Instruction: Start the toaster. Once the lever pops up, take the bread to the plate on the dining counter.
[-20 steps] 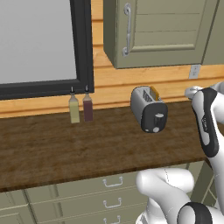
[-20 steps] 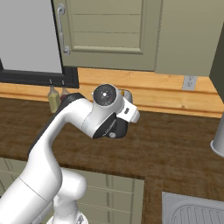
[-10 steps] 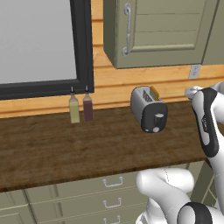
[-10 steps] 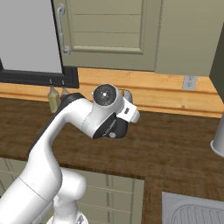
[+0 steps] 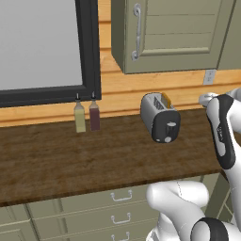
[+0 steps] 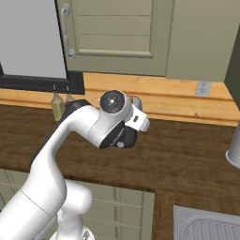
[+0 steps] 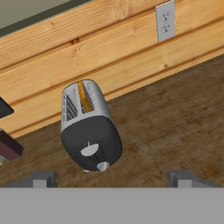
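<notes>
Here I am above the worktop point(image 5: 70, 160), and the toaster point(image 7: 89, 131) is my landmark for everything. It stands on the wood close to the plank wall point(image 7: 109, 48), well apart from my claw point(image 7: 111, 181), with nothing between us but bare wood grain. From my hand camera it lies ahead and a little to the left of my centre line. Its long axis runs from the wall out toward me, so the black end panel point(image 7: 92, 146) faces me almost square on.

On that panel I can see a pale slider tab, which I take to be the lever point(image 7: 89, 151), and a small round knob point(image 7: 103, 166) just below it. I judge that I must close in on the panel and press downward along it; a sideways push would only shove the toaster.

The bread point(image 7: 85, 97) sits in the slot, a golden edge showing between the silver walls, on the toaster's right-hand side.

Two small bottles point(image 5: 86, 117) stand to the toaster's left against the wall, and a wall socket point(image 7: 166, 19) lies to its right, both clear of my path.

My claw now: jaws spread as wide as they go, the two finger tips point(image 7: 41, 179) far apart at the bottom of my view, holding nothing and touching nothing. The toaster's end panel lines up nearer the left tip.
</notes>
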